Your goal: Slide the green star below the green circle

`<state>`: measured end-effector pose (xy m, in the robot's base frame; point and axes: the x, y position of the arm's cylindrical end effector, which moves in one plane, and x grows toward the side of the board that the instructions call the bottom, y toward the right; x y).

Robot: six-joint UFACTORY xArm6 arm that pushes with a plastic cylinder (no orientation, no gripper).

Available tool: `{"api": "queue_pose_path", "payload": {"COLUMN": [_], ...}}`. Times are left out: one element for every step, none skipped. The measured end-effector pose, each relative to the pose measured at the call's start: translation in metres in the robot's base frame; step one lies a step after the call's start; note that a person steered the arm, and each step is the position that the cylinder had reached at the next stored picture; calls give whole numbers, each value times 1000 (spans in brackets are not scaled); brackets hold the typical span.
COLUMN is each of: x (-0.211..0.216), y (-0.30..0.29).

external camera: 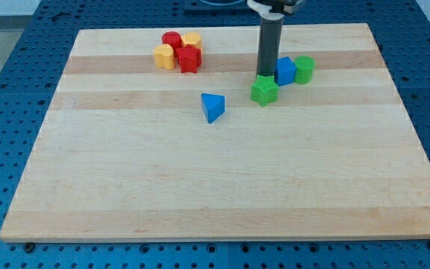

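The green star [264,90] lies on the wooden board [222,187] in the upper right part. The green circle [304,69] is up and to the right of it, touching a blue cube [285,71] that sits between them. My tip [265,75] is right at the star's top edge, just left of the blue cube. The rod rises straight up from there to the view's top.
A blue triangle [213,107] lies left of the star. A cluster of two red blocks [189,58] and two yellow blocks [164,56] sits at the board's upper left. A blue perforated table surrounds the board.
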<state>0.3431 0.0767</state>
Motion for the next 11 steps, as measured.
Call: {"api": "queue_pose_path", "payload": {"x": [0,-12,-12,15,44,46,46,46,46,46,46], "y": [8,-11,-45,-61,-41,-1,21,29,32,42,63]}}
